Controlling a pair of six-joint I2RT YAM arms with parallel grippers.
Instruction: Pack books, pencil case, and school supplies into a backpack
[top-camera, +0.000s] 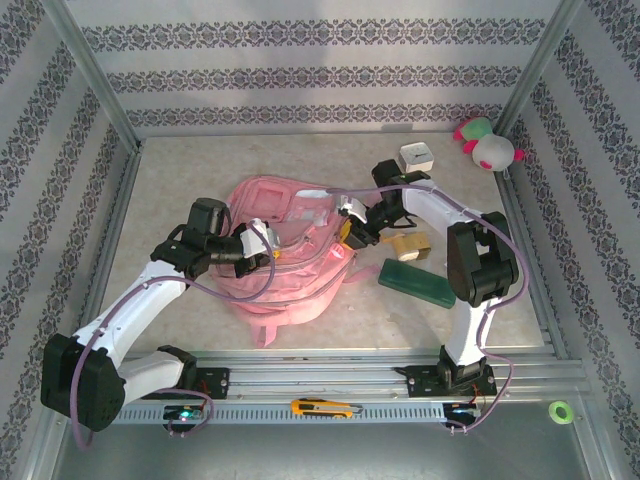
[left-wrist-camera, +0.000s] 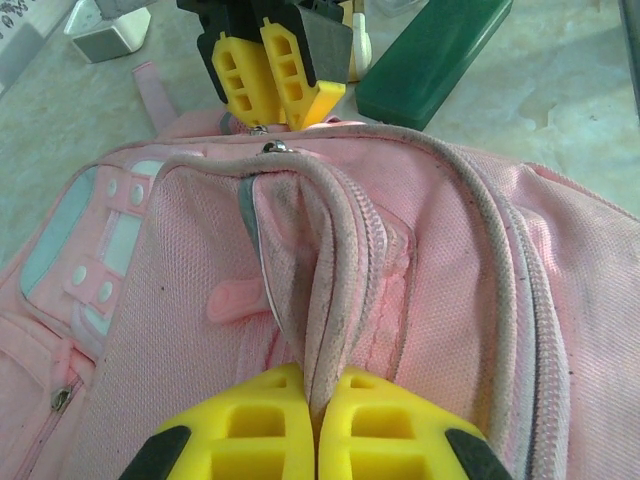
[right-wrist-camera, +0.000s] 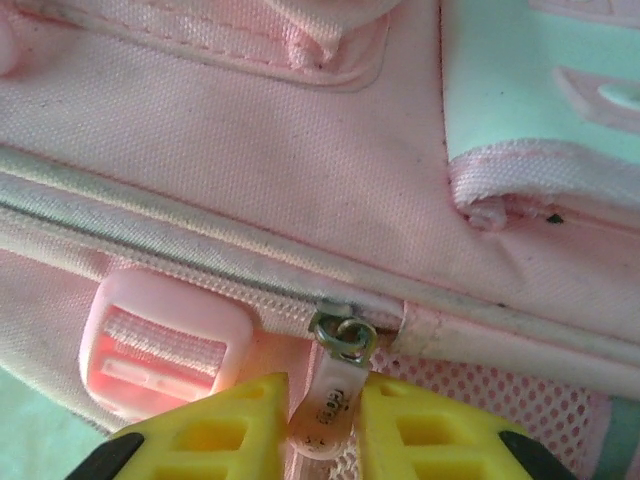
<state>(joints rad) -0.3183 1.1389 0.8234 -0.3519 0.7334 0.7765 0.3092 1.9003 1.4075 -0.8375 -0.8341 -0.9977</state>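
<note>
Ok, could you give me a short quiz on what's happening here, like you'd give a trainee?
1. True or false: the left end effector pinches a fold of the backpack.
2. What is the right end effector about to pinch? A) the zip pull B) a book C) a pencil
3. Fill in: the green case lies on the ____, beside the backpack.
Key: 1 true; 2 A; 3 table.
</note>
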